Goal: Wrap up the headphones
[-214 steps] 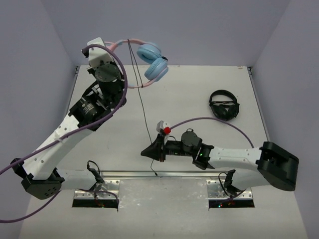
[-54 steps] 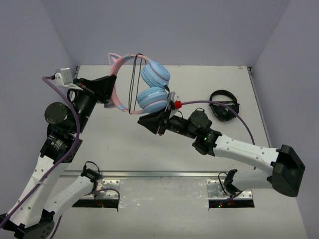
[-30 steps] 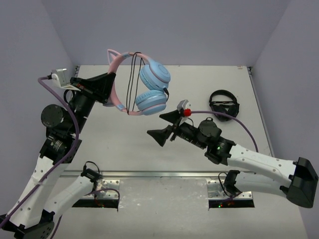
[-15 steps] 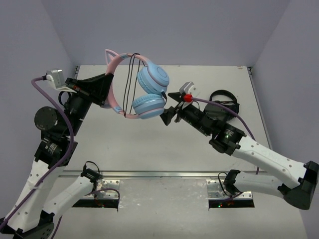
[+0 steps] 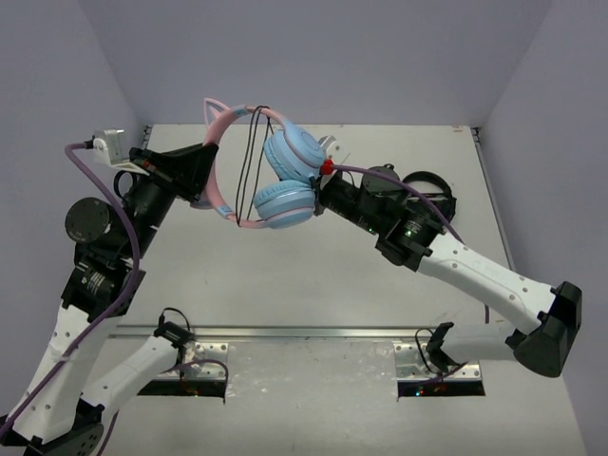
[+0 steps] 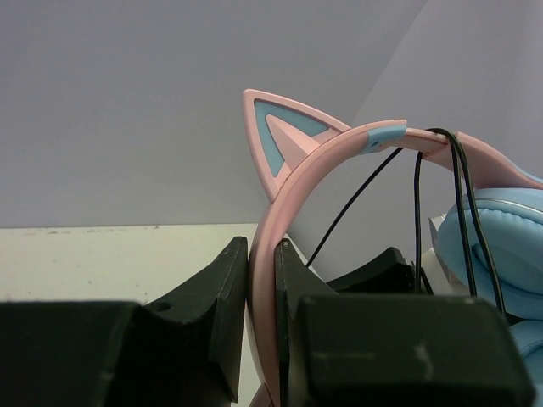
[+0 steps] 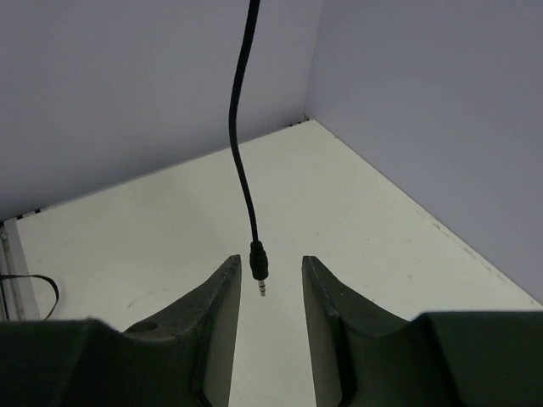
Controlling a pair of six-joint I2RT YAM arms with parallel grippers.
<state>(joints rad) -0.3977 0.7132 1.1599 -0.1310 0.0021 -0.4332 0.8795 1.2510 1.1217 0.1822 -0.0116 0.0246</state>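
Observation:
The headphones (image 5: 285, 180) have a pink headband (image 5: 222, 195) with cat ears and light-blue ear cups, and they hang in the air above the table's far left. My left gripper (image 5: 207, 161) is shut on the headband (image 6: 322, 161), seen close in the left wrist view (image 6: 261, 248). The thin black cable (image 5: 252, 157) loops over the headband (image 6: 458, 195). My right gripper (image 5: 321, 190) is right beside the ear cups and open (image 7: 271, 264). The cable's plug (image 7: 259, 273) hangs between its fingers without touching them.
All-black headphones (image 5: 427, 198) lie on the table (image 5: 380, 275) at the far right, behind my right arm. Purple walls close in the table at the back and on both sides (image 7: 127, 85).
My right gripper has swung up from the middle of the table to the ear cups, and the cable's plug now hangs between its open fingers. The left gripper still holds the headband in nearly the same place.

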